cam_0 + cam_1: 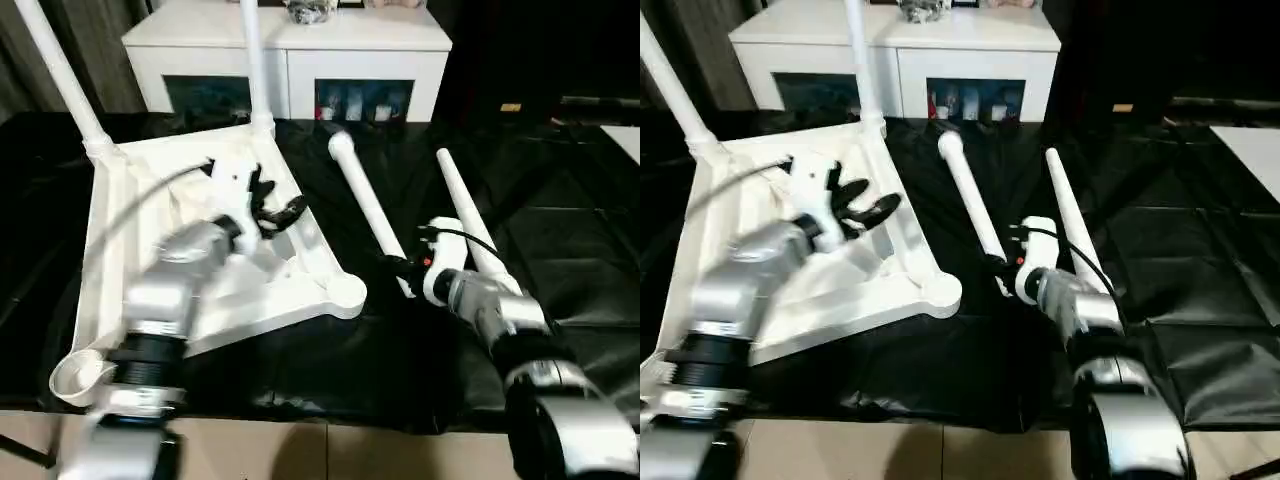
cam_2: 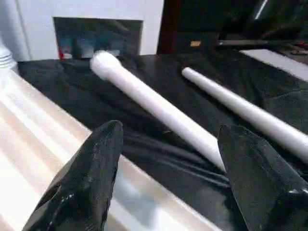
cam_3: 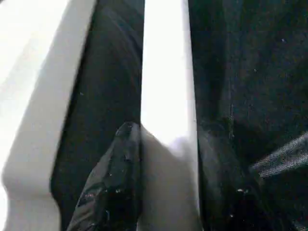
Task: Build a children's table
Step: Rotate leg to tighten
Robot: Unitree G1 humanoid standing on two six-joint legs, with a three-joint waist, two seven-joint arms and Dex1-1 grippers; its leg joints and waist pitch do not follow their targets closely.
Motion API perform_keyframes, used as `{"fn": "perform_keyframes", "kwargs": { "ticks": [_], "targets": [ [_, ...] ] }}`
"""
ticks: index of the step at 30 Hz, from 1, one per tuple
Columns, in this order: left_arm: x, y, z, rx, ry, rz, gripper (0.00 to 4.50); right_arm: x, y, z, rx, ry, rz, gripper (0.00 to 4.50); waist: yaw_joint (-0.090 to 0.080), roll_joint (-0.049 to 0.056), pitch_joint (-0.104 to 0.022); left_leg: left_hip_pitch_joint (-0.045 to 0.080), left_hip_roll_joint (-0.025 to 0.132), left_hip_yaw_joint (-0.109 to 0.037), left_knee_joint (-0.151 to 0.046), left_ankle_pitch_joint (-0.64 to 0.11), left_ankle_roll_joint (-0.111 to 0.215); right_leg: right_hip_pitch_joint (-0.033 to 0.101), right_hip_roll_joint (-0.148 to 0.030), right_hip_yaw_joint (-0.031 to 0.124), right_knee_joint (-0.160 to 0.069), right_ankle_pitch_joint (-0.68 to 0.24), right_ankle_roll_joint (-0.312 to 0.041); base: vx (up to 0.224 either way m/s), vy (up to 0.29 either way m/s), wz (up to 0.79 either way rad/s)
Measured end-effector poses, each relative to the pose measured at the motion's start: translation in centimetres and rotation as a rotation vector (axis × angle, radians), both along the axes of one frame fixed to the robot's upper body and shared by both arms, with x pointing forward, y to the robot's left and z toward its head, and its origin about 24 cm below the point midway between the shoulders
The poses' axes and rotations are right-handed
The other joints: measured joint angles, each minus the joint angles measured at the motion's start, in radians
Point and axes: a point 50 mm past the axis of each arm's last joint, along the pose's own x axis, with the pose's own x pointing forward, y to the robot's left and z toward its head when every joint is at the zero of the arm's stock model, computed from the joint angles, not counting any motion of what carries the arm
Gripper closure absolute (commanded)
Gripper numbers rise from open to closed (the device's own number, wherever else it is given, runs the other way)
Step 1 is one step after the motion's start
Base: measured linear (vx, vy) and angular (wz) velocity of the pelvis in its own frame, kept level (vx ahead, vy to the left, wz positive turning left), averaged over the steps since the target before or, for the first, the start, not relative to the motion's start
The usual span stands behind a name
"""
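Tabletop [image 1: 190,290]: it lies underside up at the left of the head view on the black cloth [image 1: 560,230], two legs already standing in its far corner sockets, the near-right socket [image 1: 345,292] and the near-left one empty. I judge it a light, stiff plastic shell; its ribs and rim would give my fingers an edge, but the smooth faces look slippery.

Loose legs: one [image 1: 368,205] lies just right of the tabletop at centre frame, the other [image 1: 470,222] beside it further right, well apart from the first. Both look hollow, rigid and light; being round, tapered and smooth, they may roll or slip through a pinch. I would take one near its thick end, close to where it enters a socket.

Left gripper [image 2: 168,168]: its black fingers stand wide apart and hold nothing, hovering over the tabletop's right rim, pointed toward the loose legs.

Right gripper [image 3: 168,144]: low centre-right in the head view, its fingers flank the near end of the first loose leg on either side; I cannot tell whether they have clamped it.
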Motion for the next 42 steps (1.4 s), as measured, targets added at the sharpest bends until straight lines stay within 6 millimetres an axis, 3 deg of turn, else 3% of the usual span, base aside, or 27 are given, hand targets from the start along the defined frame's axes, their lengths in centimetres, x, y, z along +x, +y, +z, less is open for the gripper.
{"fn": "perform_keyframes", "kwargs": {
  "ticks": [5, 15, 18, 21, 22, 28, 30, 34, 35, 42],
  "targets": [
    [-0.2, -1.5, -0.2, -0.059, 0.046, -0.028, 0.98, 0.3, 0.3, 1.9, 0.074, -0.116, 0.035, 3.25, 0.001, 0.001, 0.001, -0.01, 0.001, 0.0, 0.004, 0.002, 0.003, -0.009, 0.0, 0.0, 0.004, 0.0, 0.0, 0.0, 0.0, 0.0],
    [0.3, -1.8, 0.3, -0.062, 0.046, -0.015, 0.98, 0.3, 0.5, 4.1, 0.134, -0.295, 0.056, 3.25, 0.01, 0.004, 0.002, -0.011, 0.002, 0.0, 0.007, 0.002, 0.004, -0.009, 0.0, -0.001, 0.005, 0.001, -0.001, 0.0, 0.0, 0.0],
    [0.1, -2.5, 0.3, -0.187, 0.1, -0.052, 0.71, -0.3, 1.2, 4.9, 0.15, -0.358, 0.135, 3.25, 0.018, 0.004, 0.003, -0.012, 0.002, 0.0, 0.007, 0.002, 0.005, -0.009, 0.0, -0.001, 0.005, 0.001, -0.001, 0.0, 0.0, 0.0],
    [-0.7, -4.1, 1.4, -0.496, 0.161, -0.182, 0.53, -1.2, 2.8, 5.7, 0.174, -0.427, 0.233, 3.25, 0.025, 0.003, 0.003, -0.012, 0.002, 0.0, 0.008, 0.002, 0.005, -0.01, 0.0, -0.001, 0.005, 0.001, -0.001, 0.0, 0.0, 0.0],
    [-0.7, -4.5, 1.9, -0.518, 0.158, -0.206, 0.27, -1.3, 3.4, 5.9, 0.18, -0.439, 0.263, 3.25, 0.026, 0.003, 0.003, -0.012, 0.002, 0.0, 0.008, 0.002, 0.005, -0.01, 0.0, -0.001, 0.006, 0.001, -0.001, 0.0, 0.0, 0.0],
    [-0.4, -3.8, 2.6, -0.582, 0.144, -0.183, 0.0, -2.5, 5.9, 6.9, 0.202, -0.501, 0.373, 3.25, 0.028, 0.004, 0.003, -0.01, 0.002, 0.0, 0.008, 0.001, 0.002, -0.007, 0.0, -0.001, 0.005, 0.001, -0.001, 0.0, 0.0, 0.0],
    [-0.4, -4.0, 2.4, -0.577, 0.157, -0.172, 0.0, -2.9, 7.0, 6.8, 0.216, -0.496, 0.417, 3.25, 0.029, 0.004, 0.003, -0.01, 0.002, 0.0, 0.008, 0.001, 0.002, -0.007, 0.0, -0.001, 0.005, 0.001, -0.001, 0.0, 0.0, 0.0],
    [-0.2, -3.7, 2.1, -0.548, 0.171, -0.135, 0.0, -3.2, 7.2, 7.0, 0.216, -0.501, 0.428, 3.25, 0.033, 0.004, 0.003, -0.011, 0.002, -0.001, 0.008, 0.001, 0.002, -0.007, 0.0, -0.001, 0.004, 0.001, -0.001, 0.0, 0.0, 0.0],
    [-0.1, -3.5, 2.0, -0.546, 0.177, -0.118, 0.28, -3.1, 7.2, 7.1, 0.215, -0.503, 0.42, 3.25, 0.032, 0.004, 0.003, -0.011, 0.002, -0.001, 0.008, 0.001, 0.002, -0.007, 0.0, -0.001, 0.004, 0.001, -0.001, 0.0, 0.0, 0.0],
    [0.0, -3.3, 1.9, -0.547, 0.188, -0.089, 0.85, -2.8, 6.7, 7.1, 0.208, -0.495, 0.343, 3.25, 0.03, 0.004, 0.003, -0.011, 0.002, -0.001, 0.008, 0.001, 0.002, -0.007, 0.0, -0.001, 0.004, 0.001, -0.001, 0.0, 0.0, 0.0]
  ]
}}
